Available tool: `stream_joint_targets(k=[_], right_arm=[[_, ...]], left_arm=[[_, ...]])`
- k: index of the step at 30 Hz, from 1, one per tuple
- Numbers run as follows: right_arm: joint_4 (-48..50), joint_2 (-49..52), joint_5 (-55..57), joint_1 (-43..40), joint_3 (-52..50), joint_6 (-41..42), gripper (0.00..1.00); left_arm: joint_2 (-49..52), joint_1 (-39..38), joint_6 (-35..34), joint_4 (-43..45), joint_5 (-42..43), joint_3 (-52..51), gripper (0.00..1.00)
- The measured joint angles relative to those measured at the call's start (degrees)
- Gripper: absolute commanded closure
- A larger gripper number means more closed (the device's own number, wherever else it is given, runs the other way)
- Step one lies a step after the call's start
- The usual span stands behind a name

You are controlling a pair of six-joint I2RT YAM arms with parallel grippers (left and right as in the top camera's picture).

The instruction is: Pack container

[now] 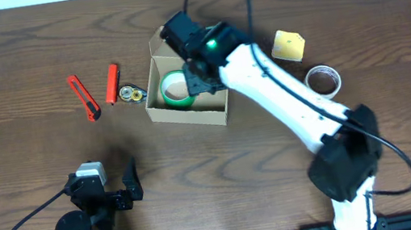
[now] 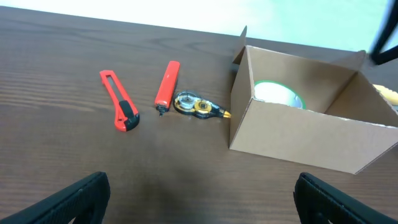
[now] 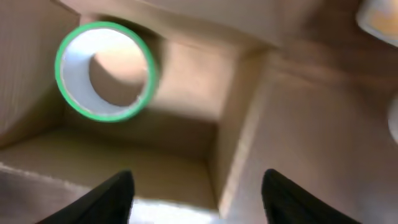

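Observation:
The tan cardboard container point(image 1: 189, 113) stands open at the table's middle back, its flap lid up behind it. A green-edged tape roll point(image 1: 175, 89) lies inside; it also shows in the left wrist view point(image 2: 278, 95) and the right wrist view point(image 3: 106, 70). My right gripper point(image 3: 196, 196) is open and empty, hovering over the container's right part point(image 3: 236, 124). My left gripper point(image 2: 199, 202) is open and empty, raised near the front left, facing the container point(image 2: 298, 134).
A red box cutter point(image 1: 84, 97), a red marker point(image 1: 112, 83) and a correction tape dispenser point(image 1: 131, 93) lie left of the container. A yellow sponge point(image 1: 288, 45) and a clear tape roll point(image 1: 323, 79) lie to its right.

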Motion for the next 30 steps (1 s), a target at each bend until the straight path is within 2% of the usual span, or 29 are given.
stream_joint_targets(k=[5, 10, 15, 20, 24, 30], right_arm=[[-1.07, -0.37, -0.42, -2.01, -0.94, 3.41, 0.27], [1.86, 0.59, -1.03, -2.71, -3.87, 4.90, 0.29], [4.50, 2.12, -1.68, -3.32, -7.45, 5.35, 0.40], [6.58, 2.47, -1.90, -5.07, -9.77, 5.18, 0.57], [9.38, 2.47, -2.03, -6.10, -12.28, 4.83, 0.62], [11.61, 2.47, -2.34, -6.40, -13.79, 1.60, 0.79]], left_arm=[[0.00, 0.00, 0.00, -0.02, 0.00, 0.00, 0.05], [0.00, 0.00, 0.00, 0.00, 0.00, 0.00, 0.05], [0.00, 0.00, 0.00, -0.02, 0.00, 0.00, 0.05], [0.00, 0.00, 0.00, 0.00, 0.00, 0.00, 0.05], [0.00, 0.00, 0.00, -0.02, 0.00, 0.00, 0.05], [0.00, 0.00, 0.00, -0.02, 0.00, 0.00, 0.05]])
